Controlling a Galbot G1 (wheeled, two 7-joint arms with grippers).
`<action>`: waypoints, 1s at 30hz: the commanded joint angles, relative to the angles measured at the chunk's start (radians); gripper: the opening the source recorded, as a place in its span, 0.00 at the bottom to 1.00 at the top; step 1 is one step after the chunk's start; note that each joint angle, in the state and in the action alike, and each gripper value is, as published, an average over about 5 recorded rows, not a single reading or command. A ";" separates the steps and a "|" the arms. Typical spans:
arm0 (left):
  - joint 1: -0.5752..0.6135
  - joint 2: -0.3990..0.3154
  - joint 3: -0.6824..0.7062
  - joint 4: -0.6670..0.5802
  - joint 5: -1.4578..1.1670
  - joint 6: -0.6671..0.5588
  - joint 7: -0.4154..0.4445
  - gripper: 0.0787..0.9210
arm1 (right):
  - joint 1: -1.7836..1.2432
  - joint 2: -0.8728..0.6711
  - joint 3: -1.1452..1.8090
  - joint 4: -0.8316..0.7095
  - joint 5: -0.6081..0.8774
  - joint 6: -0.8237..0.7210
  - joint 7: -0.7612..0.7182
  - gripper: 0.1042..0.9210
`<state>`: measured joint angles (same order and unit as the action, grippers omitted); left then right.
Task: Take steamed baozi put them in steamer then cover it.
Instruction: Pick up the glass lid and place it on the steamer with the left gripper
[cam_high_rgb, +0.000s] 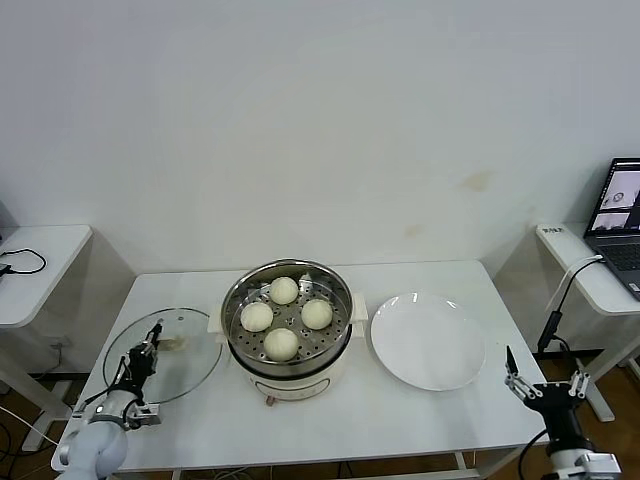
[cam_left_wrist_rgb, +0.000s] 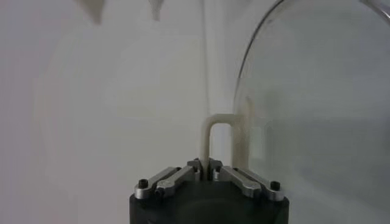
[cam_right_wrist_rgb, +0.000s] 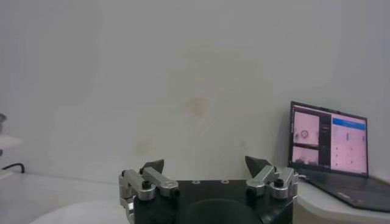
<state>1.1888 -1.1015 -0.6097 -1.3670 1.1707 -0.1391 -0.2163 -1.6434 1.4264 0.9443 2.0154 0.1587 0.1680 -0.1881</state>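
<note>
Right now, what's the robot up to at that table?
All four baozi sit in the open steamer. The left hand is shut on the handle of the glass cover, which lies flat on the table to the left of the steamer. The right hand is idle and open off the table's right edge, past the bare white plate. Covering isn't done yet.

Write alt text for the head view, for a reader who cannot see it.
Four steamed baozi sit in the open steamer mid-table. The left end effector is shut on the handle of the cover lying left of it; an empty white plate lies right, and the right end effector waits open.
</note>
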 joint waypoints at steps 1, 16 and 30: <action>0.162 0.008 -0.110 -0.299 -0.029 0.105 0.028 0.08 | -0.001 -0.009 -0.007 -0.002 -0.004 0.000 -0.004 0.88; 0.260 0.082 -0.228 -0.604 -0.132 0.245 0.240 0.08 | 0.016 -0.018 -0.037 -0.005 -0.024 -0.006 -0.022 0.88; 0.075 0.206 0.160 -0.728 -0.373 0.480 0.287 0.08 | 0.023 0.013 -0.065 0.000 -0.127 -0.008 -0.031 0.88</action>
<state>1.3697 -0.9719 -0.7049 -1.9727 0.9699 0.1524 0.0186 -1.6258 1.4231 0.9032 2.0061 0.0967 0.1643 -0.2167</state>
